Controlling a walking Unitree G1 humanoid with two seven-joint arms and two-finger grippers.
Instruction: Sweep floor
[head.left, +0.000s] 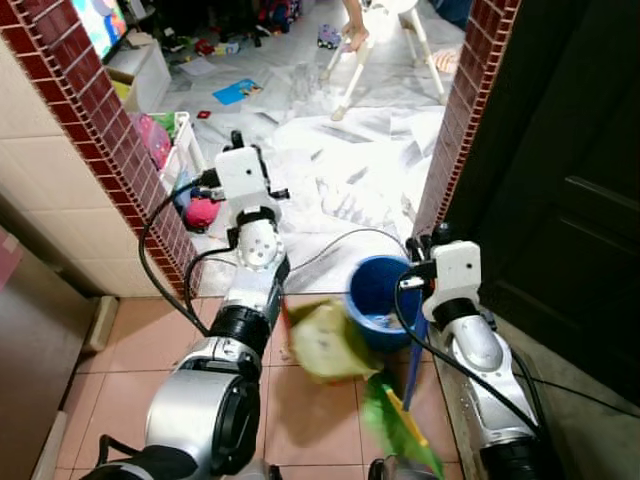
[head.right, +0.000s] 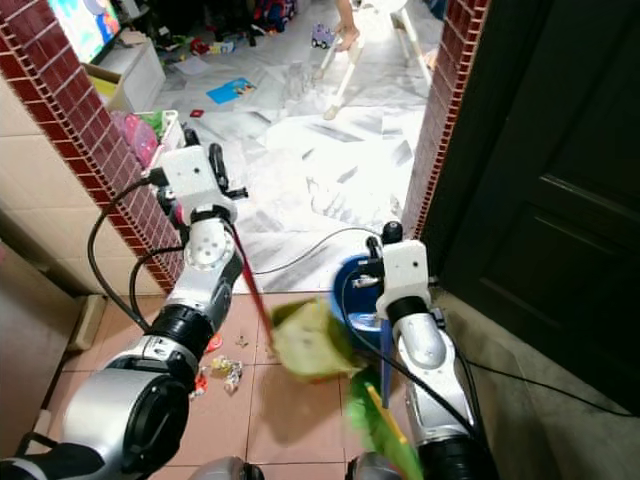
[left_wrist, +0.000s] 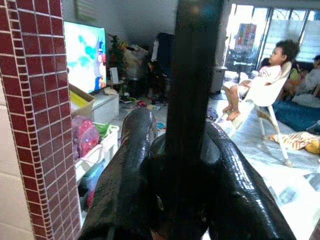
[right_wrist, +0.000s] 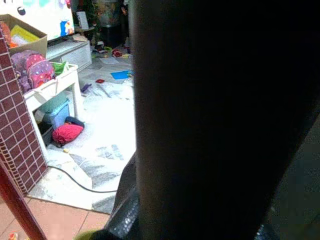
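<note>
Left gripper (left_wrist: 172, 200) is clamped on a dark dustpan handle (left_wrist: 192, 100), its two black fingers (left_wrist: 125, 185) pressing the pole from either side in the left wrist view. From the head camera that pole shows as a red shaft (head.right: 248, 285) slanting down from the raised left arm toward a blurred yellow-green dustpan on the terracotta tile floor (head.right: 290, 415). Right gripper (head.right: 383, 262) sits lower, just above a blue bucket (head.left: 378, 295) at the doorway threshold; a blue handle (head.right: 384, 365) drops from it to a green broom head near the bottom of the frame. Its wrist camera is blocked by a dark bar (right_wrist: 210, 120), and whether those fingers are closed on the handle I cannot tell.

Small scraps of litter (head.right: 225, 372) lie on the tiles beside the left arm, close to the dustpan. A brick-faced pillar (head.left: 110, 140) stands to the robot's left and a dark door (head.right: 560, 190) to its right. Beyond the threshold is a pale marble floor (head.right: 310, 150) crossed by a black cable (head.right: 300, 255), with a red bag (right_wrist: 67, 133), a white shelf (right_wrist: 50, 87) holding backpacks, a lit television (left_wrist: 85, 55), scattered toys, and a child in a white high chair (left_wrist: 265, 92).
</note>
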